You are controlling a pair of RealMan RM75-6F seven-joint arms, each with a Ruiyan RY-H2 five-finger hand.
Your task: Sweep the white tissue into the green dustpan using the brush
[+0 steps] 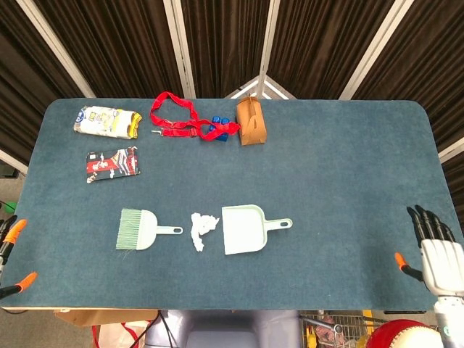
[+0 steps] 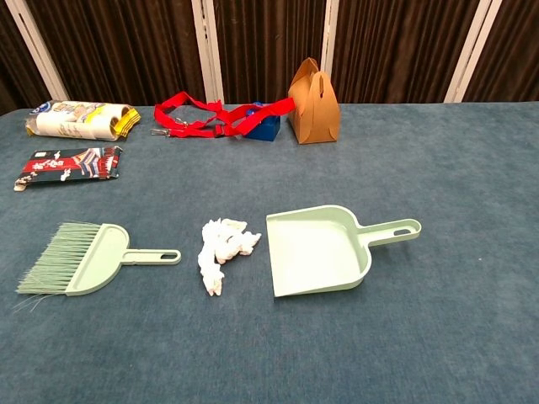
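The white tissue point(image 1: 202, 229) point(image 2: 222, 250) lies crumpled on the blue table between the brush and the dustpan. To its left lies the pale green brush point(image 1: 139, 230) point(image 2: 82, 259), bristles pointing left and handle toward the tissue. The green dustpan point(image 1: 245, 229) point(image 2: 321, 249) lies right of the tissue, its mouth facing it and its handle pointing right. My right hand point(image 1: 433, 250) hovers at the table's near right corner, fingers spread and holding nothing. Only orange-tipped fingers of my left hand point(image 1: 10, 239) show at the left edge, spread apart and far from the brush. Neither hand shows in the chest view.
Along the far side lie a snack bag point(image 1: 107, 121), a red strap point(image 1: 175, 119) with a blue item point(image 1: 218, 129), and a brown paper bag point(image 1: 251, 122). A dark packet point(image 1: 112, 164) lies at the left.
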